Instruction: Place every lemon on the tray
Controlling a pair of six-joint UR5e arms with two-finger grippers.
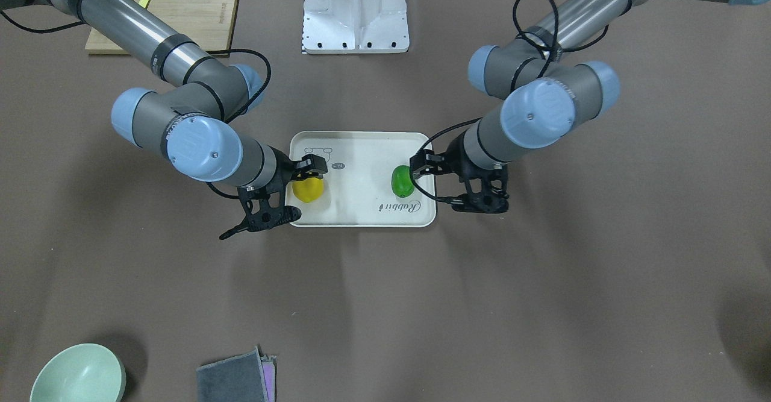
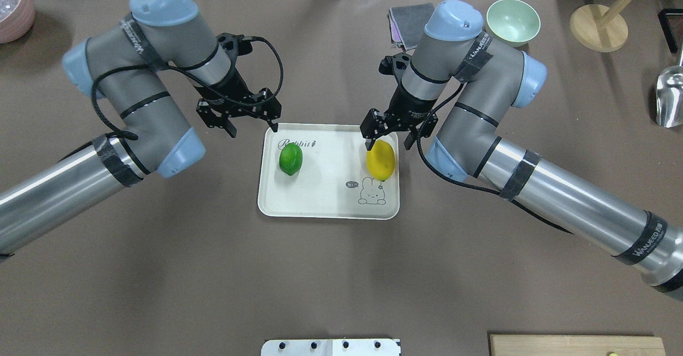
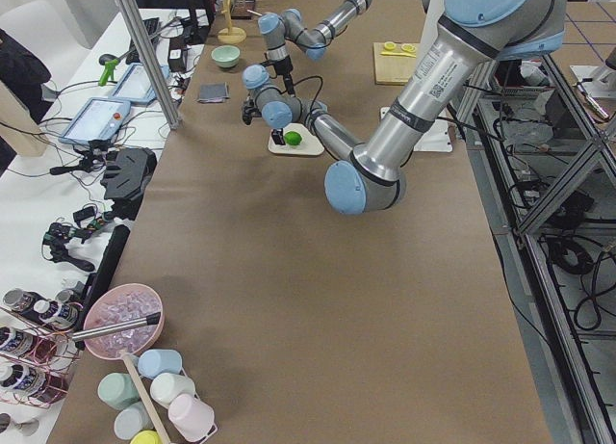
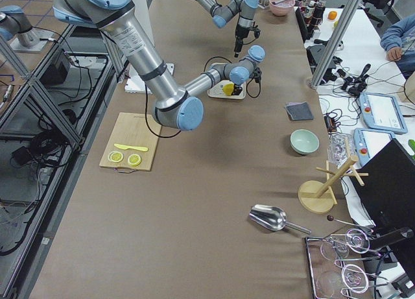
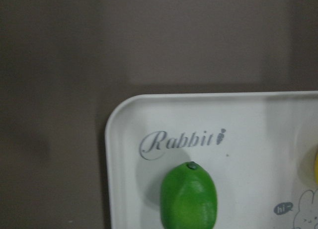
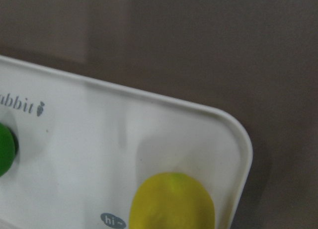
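The tray (image 2: 325,185) sits between my grippers. My left gripper (image 2: 254,129) hangs spread wide and empty just off the tray's far left corner, and my right gripper (image 2: 388,143) is spread wide over its far right edge. The yellow lemon (image 2: 380,159) rests on the tray's right side, the smaller green lemon (image 2: 291,158) on its left.

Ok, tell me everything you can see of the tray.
The tray is off-white, rectangular, with rounded corners and a raised rim, looking like matte plastic. Grey "Rabbit" script marks one corner, a bunny drawing the opposite. It lies flat on the brown table, holding a green lemon and a yellow lemon, apart.
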